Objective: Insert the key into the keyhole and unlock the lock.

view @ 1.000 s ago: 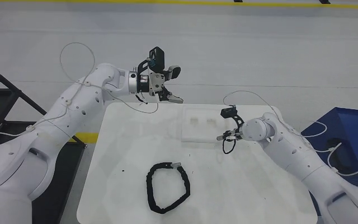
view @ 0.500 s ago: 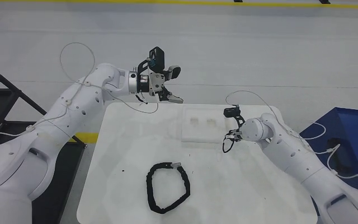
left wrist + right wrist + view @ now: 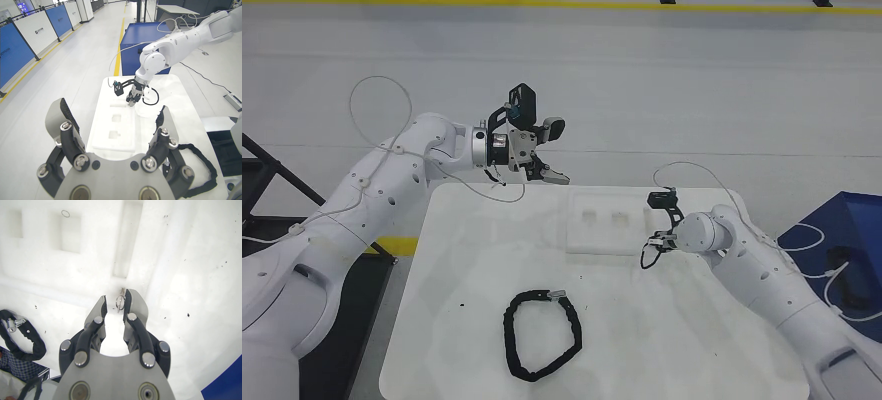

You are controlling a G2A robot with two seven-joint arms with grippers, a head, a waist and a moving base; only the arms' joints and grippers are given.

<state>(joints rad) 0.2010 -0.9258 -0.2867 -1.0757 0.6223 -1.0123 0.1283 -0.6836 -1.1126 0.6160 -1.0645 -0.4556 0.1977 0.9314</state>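
Right wrist view: foam tray (image 3: 90, 262) lies just ahead of the right tool (image 3: 115, 294), a ring (image 3: 65, 213) in one pocket. Tool closing, key (image 3: 119, 303) between its parted jaws, lengthwise along them. Left tool (image 3: 113, 111) released.

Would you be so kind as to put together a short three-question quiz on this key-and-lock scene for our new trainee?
1. True or false: the left gripper is open and holds nothing.
2. The chain lock lies: A) on the table, apart from the foam tray; B) in a recess of that tray; C) between a gripper's fingers.
3. Fill in: the key shows between the fingers of the ____ gripper.
Key: 1 true; 2 A; 3 right (the right gripper).
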